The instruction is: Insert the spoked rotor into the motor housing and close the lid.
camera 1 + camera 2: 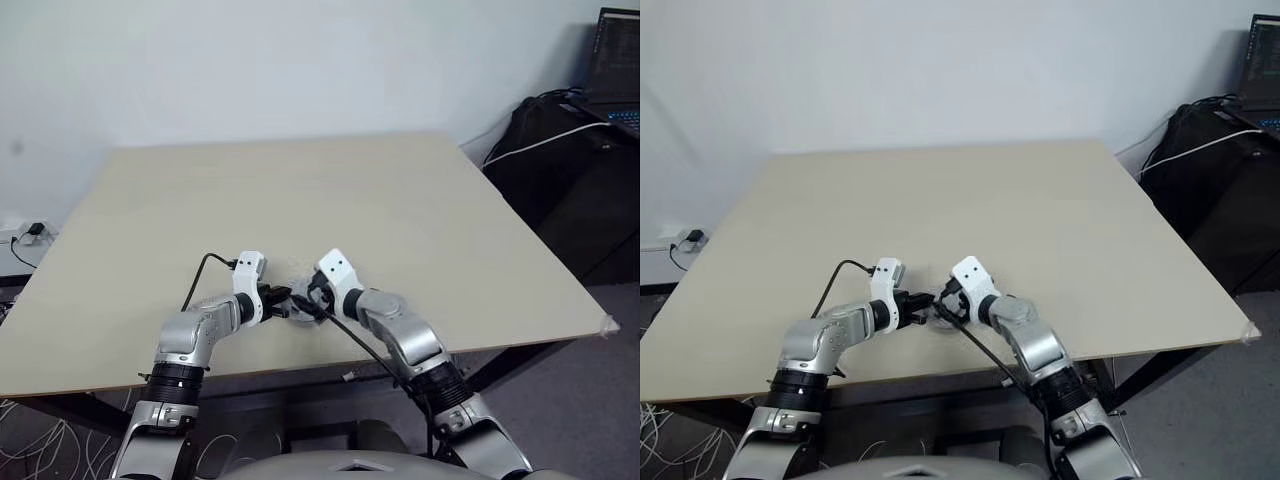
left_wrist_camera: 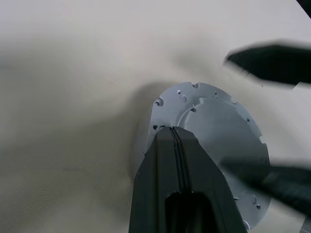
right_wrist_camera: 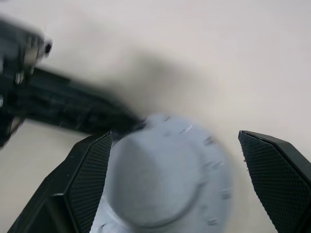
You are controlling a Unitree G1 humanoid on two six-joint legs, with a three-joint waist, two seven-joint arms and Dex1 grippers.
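Lid (image 2: 214, 131), light grey disc, plain face with raised round centre toward cameras, sits at near-middle part of beige tabletop (image 1: 400, 200), between both arms. Left end effector (image 2: 177, 141) fully closed, fingers pressed together, tips at rim of lid. Right end effector (image 3: 175, 160) wide open, one finger each side of lid, holding nothing; whether pads touch rim, cannot tell. Beyond tabletop corner, to the right: black bag (image 1: 560, 150) and laptop (image 1: 615, 65).

The lid (image 2: 214, 145) lies near the table's (image 1: 400, 200) front edge, between my left gripper (image 1: 281, 303) and my right gripper (image 3: 177, 170).
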